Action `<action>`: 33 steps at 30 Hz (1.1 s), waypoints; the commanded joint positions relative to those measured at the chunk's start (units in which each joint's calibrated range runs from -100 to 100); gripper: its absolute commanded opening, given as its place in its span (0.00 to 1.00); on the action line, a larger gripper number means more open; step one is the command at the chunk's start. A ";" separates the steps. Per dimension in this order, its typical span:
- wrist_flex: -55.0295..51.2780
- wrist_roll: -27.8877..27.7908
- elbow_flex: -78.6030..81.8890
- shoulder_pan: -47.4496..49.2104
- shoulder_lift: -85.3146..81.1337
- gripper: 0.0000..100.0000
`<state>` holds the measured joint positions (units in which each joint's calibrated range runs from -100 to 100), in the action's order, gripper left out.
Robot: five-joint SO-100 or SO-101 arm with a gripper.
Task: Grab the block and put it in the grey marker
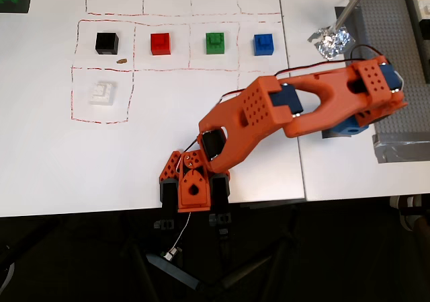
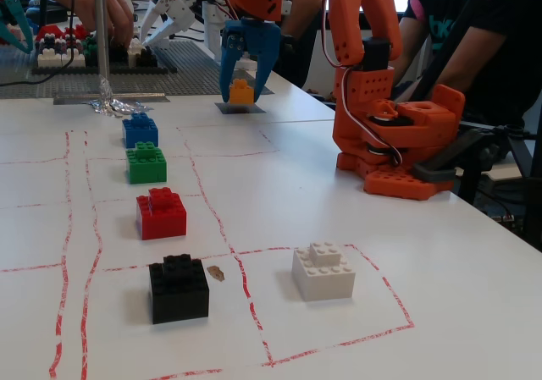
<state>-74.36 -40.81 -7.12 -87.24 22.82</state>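
Note:
In the fixed view the orange-yellow block [image 2: 241,91] is held just above the small grey marker [image 2: 240,108] at the far side of the table. My gripper [image 2: 244,85], with blue fingers [image 2: 226,68], hangs straight down over it. The jaws are closed on the block, one on each side. In the overhead view the arm covers the block. Only a blue part of the gripper [image 1: 351,128] and a dark edge of the marker [image 1: 330,134] show there.
Blue [image 2: 140,130], green [image 2: 146,162], red [image 2: 161,213] and black [image 2: 179,289] cubes stand in a row in red-lined squares, with a white one [image 2: 323,271] beside them. Crumpled foil [image 2: 114,105], a grey studded baseplate [image 2: 144,71] and people's hands are behind. The arm base [image 2: 398,143] is on the right.

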 commanded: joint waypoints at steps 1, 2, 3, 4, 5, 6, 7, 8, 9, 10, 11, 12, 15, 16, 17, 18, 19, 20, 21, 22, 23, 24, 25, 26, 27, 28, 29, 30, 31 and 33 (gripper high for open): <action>2.60 -1.47 -2.76 -3.59 -3.04 0.00; 3.34 -1.61 -2.49 -3.67 -2.96 0.00; 3.58 -1.61 -2.40 -3.76 -2.87 0.00; 3.58 -1.61 -2.40 -3.85 -2.78 0.01; 3.58 -1.61 -2.31 -4.03 -2.78 0.02; 3.58 -1.61 -2.12 -4.12 -2.78 0.03; 3.58 -1.61 -1.94 -4.12 -2.87 0.04; 3.58 -1.66 -1.67 -4.29 -3.04 0.06; 3.42 -1.71 -1.49 -4.38 -3.13 0.07; 2.93 -1.76 -1.49 -4.38 -3.22 0.08; 2.28 -1.86 -1.49 -4.56 -3.39 0.10; 1.46 -1.90 -1.58 -4.73 -3.47 0.12; -0.75 -2.10 -2.03 -5.00 -3.82 0.22; -1.23 -2.20 -2.12 -5.00 -3.99 0.26; -1.64 -2.20 -2.12 -4.91 -4.16 0.28; -1.81 -2.20 -2.12 -4.82 -4.34 0.29; -1.97 -2.20 -2.12 -4.56 -4.51 0.29; -2.30 -2.05 -2.03 -4.38 -4.59 0.30; -2.70 -1.86 -2.03 -4.03 -4.85 0.32; -2.95 -1.51 -2.03 -3.76 -5.03 0.34; -3.19 -1.03 -2.03 -3.32 -5.28 0.35; -3.60 -0.59 -2.21 -3.06 -5.54 0.37; -4.42 -0.10 -2.49 -2.70 -5.97 0.38; -5.81 0.15 -2.85 -2.35 -6.40 0.39; -6.95 0.34 -3.21 -1.91 -7.09 0.39; -7.85 0.63 -3.30 -1.47 -7.87 0.39; -8.75 1.03 -3.39 -1.03 -8.82 0.40; -9.81 1.37 -3.57 -0.50 -9.76 0.40; -10.87 1.86 -3.85 0.12 -10.80 0.40; -13.48 3.13 -4.39 1.71 -13.21 0.39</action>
<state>-84.57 -39.44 -6.85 -89.13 22.30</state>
